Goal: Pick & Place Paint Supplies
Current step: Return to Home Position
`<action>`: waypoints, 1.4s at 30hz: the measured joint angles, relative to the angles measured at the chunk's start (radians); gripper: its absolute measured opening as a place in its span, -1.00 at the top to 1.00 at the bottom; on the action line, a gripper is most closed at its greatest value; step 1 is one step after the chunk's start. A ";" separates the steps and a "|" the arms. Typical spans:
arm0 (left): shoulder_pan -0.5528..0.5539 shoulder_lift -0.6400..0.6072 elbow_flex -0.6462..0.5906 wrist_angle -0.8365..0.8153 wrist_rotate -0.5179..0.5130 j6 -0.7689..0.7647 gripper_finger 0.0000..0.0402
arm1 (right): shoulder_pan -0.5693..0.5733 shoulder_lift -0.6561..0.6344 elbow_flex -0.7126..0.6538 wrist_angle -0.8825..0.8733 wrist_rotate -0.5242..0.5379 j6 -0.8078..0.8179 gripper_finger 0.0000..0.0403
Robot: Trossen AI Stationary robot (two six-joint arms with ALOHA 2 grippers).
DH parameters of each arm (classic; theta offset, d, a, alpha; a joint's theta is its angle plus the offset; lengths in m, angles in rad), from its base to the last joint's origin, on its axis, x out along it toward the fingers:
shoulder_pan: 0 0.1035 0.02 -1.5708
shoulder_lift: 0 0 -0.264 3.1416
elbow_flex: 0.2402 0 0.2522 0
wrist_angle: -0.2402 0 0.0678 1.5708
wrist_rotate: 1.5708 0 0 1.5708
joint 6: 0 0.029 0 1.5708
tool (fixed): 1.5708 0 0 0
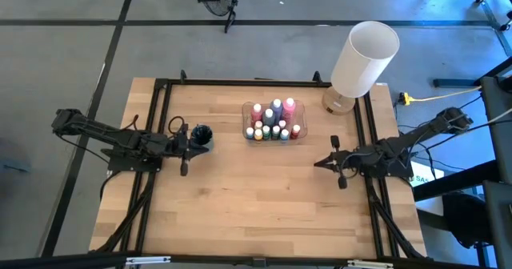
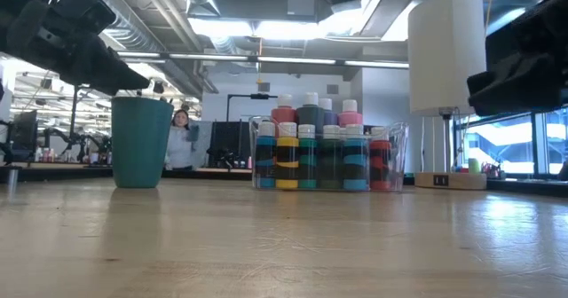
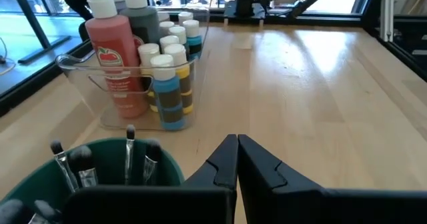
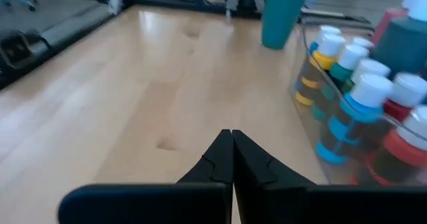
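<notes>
Bottles [image 2: 319, 147] are gathered in a bin [image 3: 80, 65], brushes [image 3: 130, 151] in a green cup [image 2: 140, 143]. Left gripper [image 3: 237, 144] and right gripper [image 4: 231, 136] are pressed together. The cup, apparently just beside the left, could be toppled.

My left tool [image 3: 237, 159] and right tool [image 4: 231, 147] are black above the pale wooden bench [image 1: 256, 197]. The cup [image 2: 140, 143] is teal. In the clear bin [image 3: 79, 65], the white-capped bottles [image 2: 307, 156] are pink, grey, purple, yellow, green, blue and red, with dark label bands.
</notes>
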State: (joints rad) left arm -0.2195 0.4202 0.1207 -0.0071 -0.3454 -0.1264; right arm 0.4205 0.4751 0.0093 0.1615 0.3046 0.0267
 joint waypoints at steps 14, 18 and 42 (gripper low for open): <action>0.003 -0.064 -0.002 0.060 0.070 0.111 0.99 | -0.126 -0.058 0.044 -0.202 -0.128 0.011 1.00; 0.049 -0.107 -0.002 0.052 0.128 0.126 0.99 | -0.134 -0.091 0.071 -0.285 -0.128 0.017 1.00; 0.339 -0.322 -0.002 0.004 0.547 0.014 0.99 | -0.161 -0.322 0.079 -0.399 -0.187 -0.037 1.00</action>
State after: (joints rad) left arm 0.1193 0.0978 0.1189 -0.0035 0.2015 -0.1127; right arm 0.2600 0.1535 0.0887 -0.2371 0.1181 -0.0107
